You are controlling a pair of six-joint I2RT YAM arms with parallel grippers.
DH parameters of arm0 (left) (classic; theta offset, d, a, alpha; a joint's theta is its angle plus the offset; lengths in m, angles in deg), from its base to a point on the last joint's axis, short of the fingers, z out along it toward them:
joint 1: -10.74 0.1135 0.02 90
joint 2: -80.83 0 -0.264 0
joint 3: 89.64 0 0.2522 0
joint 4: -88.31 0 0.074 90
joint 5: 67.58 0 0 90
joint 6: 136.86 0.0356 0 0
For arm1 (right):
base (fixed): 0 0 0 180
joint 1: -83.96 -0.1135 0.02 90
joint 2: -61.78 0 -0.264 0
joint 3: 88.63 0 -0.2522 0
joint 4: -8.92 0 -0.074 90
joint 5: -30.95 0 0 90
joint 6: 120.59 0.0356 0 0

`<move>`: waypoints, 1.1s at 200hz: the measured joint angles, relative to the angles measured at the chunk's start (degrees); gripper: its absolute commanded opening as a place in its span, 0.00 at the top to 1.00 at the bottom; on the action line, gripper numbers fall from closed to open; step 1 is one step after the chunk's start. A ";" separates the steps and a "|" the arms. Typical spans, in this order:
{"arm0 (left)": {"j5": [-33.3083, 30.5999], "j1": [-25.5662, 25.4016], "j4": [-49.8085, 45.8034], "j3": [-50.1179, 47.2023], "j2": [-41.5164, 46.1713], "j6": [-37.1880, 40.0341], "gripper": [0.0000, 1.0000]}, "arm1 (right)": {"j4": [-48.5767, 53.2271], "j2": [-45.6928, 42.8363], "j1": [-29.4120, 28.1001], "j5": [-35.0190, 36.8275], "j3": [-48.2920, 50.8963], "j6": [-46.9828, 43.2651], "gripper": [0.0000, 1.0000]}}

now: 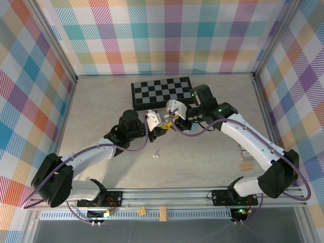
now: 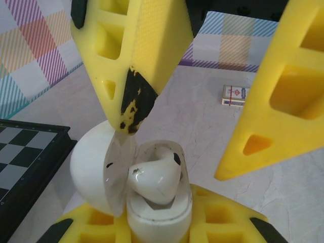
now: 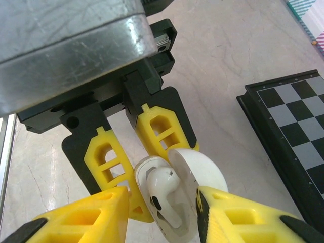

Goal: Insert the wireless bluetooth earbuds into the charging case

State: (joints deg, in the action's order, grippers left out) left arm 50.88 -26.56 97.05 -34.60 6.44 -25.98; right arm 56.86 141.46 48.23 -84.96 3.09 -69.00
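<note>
I have the left gripper [image 2: 159, 223] clamped on the charging case [image 2: 161, 215] (lid [image 2: 93, 172] hinged open) just near of the chessboard [image 1: 162, 91], steadying it; a white earbud [image 2: 154, 177] sits half-seated inside; the right gripper [image 2: 177, 151] hovers parted above, seemingly clear, ready to press.

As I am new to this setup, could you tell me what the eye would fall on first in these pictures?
Just on the near side of a chessboard, the left gripper clamps an open white charging case with a white earbud lying askew in it, and the right gripper is above it, jaws spread. What looks like a second earbud lies on the table nearer the bases.
</note>
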 measured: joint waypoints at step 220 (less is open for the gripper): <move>1.97 1.14 0.44 -1.33 0.44 -2.21 0.91 | 3.04 1.66 -3.26 5.16 -1.46 -1.09 0.84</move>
State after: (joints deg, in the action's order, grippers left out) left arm 52.85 -25.43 97.48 -35.93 6.88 -28.18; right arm 59.90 143.12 44.97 -79.80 1.63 -70.09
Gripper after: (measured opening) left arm 0.184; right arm 0.216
